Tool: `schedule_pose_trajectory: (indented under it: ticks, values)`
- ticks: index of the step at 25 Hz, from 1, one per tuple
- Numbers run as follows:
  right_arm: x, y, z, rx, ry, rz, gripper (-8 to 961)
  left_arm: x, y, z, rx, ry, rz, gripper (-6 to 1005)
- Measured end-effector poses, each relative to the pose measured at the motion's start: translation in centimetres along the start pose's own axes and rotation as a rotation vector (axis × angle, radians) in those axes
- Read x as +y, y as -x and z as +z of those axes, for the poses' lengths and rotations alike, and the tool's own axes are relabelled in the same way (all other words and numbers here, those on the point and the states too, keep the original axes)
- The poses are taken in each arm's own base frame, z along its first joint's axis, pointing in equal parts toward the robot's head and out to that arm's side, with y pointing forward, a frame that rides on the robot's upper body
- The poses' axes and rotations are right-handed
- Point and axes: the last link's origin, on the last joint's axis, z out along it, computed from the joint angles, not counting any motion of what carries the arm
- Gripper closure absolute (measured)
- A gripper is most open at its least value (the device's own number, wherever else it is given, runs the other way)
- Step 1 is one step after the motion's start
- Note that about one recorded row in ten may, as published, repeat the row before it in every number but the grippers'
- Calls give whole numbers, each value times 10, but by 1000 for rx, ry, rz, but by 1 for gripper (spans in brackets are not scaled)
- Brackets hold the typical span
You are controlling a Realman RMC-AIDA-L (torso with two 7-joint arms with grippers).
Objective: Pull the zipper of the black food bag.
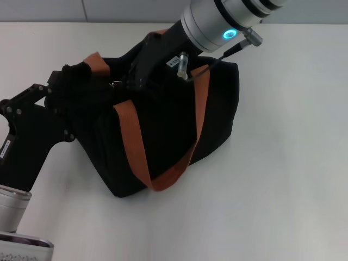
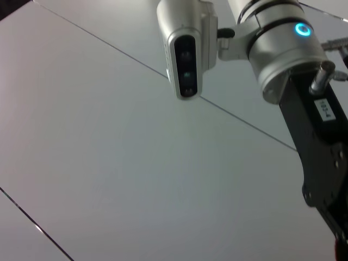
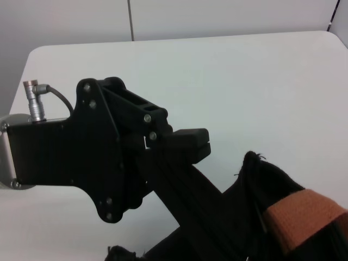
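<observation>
The bag [image 1: 163, 136] lay on the table [image 1: 283, 163], the left gripper [image 3: 187, 145] clenched on its fabric at 9 o'clock — the right gripper [image 1: 122, 84] on top, grip state unclear.

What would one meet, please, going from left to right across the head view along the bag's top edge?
Left claw at the bag's end → the black food bag → right claw on its top → bare white table.
</observation>
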Motion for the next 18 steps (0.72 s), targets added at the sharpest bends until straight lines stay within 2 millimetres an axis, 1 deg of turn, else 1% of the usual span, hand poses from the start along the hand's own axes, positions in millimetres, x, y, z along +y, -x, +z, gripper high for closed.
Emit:
schedule_pose_trajectory:
  ticks: [5,10,18]
  values:
    - [-1,-4,-2,-7,-2,9,936,0,1,-1,-14,-1,1,914]
    - [-5,-6,-10,-42,-20,19,936,0,2,-3,-20,-2,1,913]
    - [-5,-7,-11,-51,-22,5,946,0,2,-4,-22,-1,1,912]
